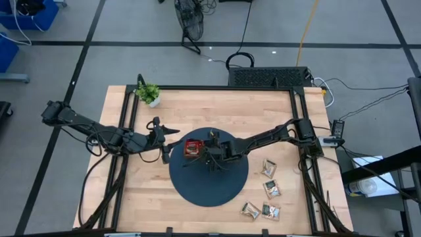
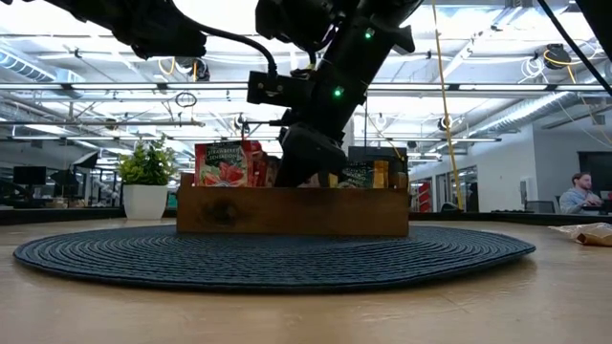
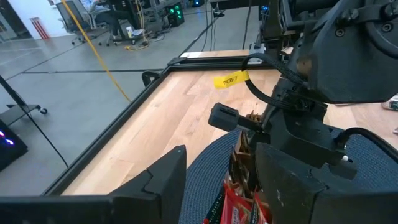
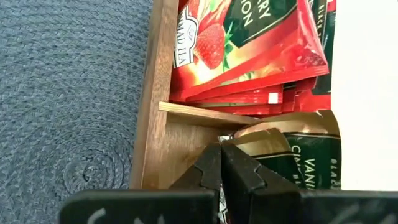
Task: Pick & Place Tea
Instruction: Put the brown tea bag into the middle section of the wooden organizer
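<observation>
1. Hovering at frame centre, the right gripper (image 4: 221,163) holds its fingers together inside the tray (image 4: 149,118), beside a beige-green sachet (image 4: 311,158).
2. Red sachets (image 4: 249,43) fill the neighbouring compartment; four lie loose on the bench (image 1: 270,191), lower right.
3. Sachets look light, thin, crinkly, slippery: pinch an edge.
4. The left gripper (image 1: 164,141) waits left of the tray, fingers apart.
</observation>
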You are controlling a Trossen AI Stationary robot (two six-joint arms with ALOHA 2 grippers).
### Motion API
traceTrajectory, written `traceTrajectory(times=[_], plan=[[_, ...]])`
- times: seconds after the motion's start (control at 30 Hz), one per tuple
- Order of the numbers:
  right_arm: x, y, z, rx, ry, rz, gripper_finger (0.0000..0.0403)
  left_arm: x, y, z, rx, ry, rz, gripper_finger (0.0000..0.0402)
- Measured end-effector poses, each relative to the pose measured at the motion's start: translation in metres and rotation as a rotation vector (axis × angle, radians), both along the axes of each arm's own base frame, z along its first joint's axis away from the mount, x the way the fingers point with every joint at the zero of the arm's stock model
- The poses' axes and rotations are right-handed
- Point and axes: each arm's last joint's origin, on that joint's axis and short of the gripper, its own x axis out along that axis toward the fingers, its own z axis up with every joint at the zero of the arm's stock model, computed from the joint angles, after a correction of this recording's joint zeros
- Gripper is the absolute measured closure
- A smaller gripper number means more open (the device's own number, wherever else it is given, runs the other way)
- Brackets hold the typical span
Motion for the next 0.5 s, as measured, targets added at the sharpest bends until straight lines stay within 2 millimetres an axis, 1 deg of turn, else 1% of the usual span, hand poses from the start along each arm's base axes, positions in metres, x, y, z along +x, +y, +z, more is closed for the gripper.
traceTrajectory(times=[0.1, 0.17, 0.4, 0.5], plan=[[0.000, 0.001, 0.000, 0.000, -0.003, 0.003, 0.0403, 0.000, 0.000, 0.000, 0.000, 0.000, 0.000, 0.0204], [-0.002, 0.001, 0.004, 0.000, 0.003, 0.004, 0.0403, 0.000, 0.000, 0.000, 0.000, 0.000, 0.000, 0.0199], [-0.010, 0.006, 0.029, 0.010, -0.027, 0.033, 0.0403, 0.000, 0.000, 0.000, 0.000, 0.000, 0.000, 0.0190], [-0.015, 0.006, 0.032, 0.031, 0.012, 0.052, 0.0403, 0.000, 0.000, 0.000, 0.000, 0.000, 0.000, 0.0190]])
